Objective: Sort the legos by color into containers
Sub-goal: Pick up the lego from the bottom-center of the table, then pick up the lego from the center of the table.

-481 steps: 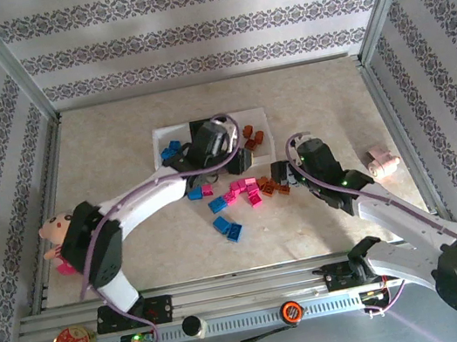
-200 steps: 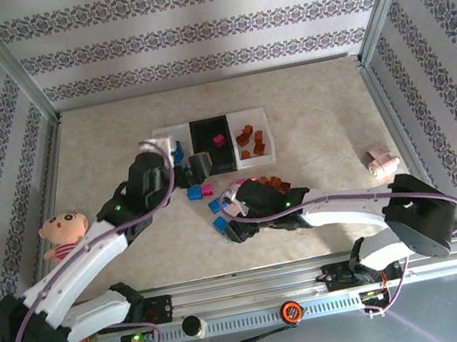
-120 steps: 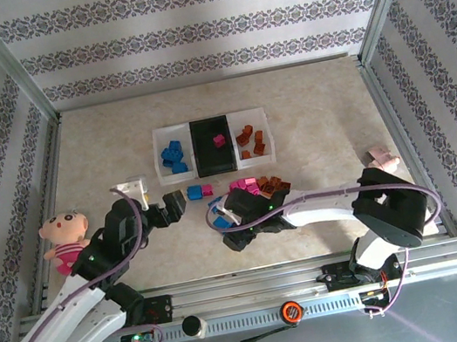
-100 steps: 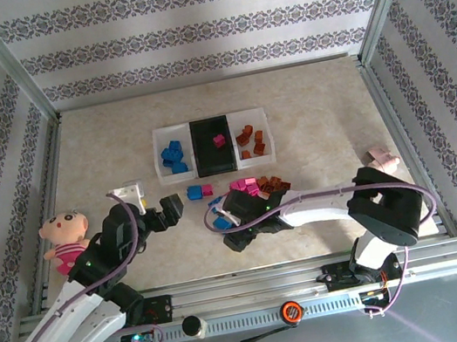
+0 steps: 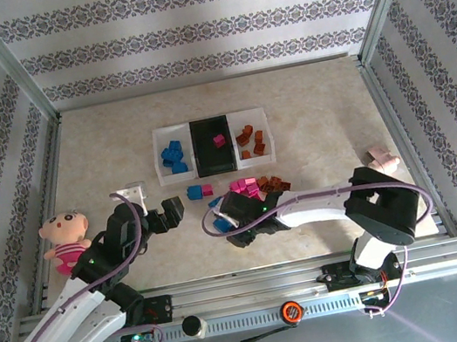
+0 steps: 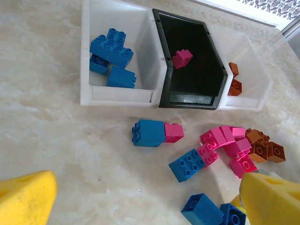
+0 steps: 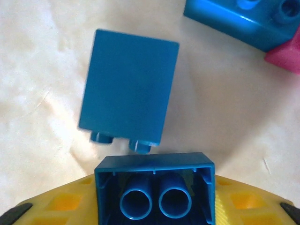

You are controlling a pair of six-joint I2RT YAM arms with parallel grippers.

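Three trays point(image 5: 214, 163) stand in a row toward the table's point(image 5: 314, 103) far edge, midway between its sides, each touching the next. The left white tray point(image 6: 119, 94) holds blue legos point(image 6: 111, 44), the black tray point(image 6: 192, 77) one pink lego point(image 6: 182, 58), and the right white tray point(image 6: 255, 77) brown legos point(image 6: 234, 86). Nearer the front edge lie the loose legos point(image 5: 249, 188): a blue-and-pink pair point(image 6: 157, 132), then a pink cluster with brown ones at its right end, and a few blue ones closest to the front.

My right gripper point(image 5: 239, 233) is down among those front blue ones. Its fingers point(image 7: 58, 204) are drawn in narrow on a blue lego point(image 7: 154, 187) whose hollow underside faces my wrist. A second lego point(image 7: 129, 89), also blue, lies on its side just beyond, studs toward the held one.

My left gripper point(image 5: 153, 204) hangs over bare table left of the loose pile, fingers point(image 6: 26, 197) spread wide, holding nothing. A doll point(image 5: 65, 235) lies at the left edge.
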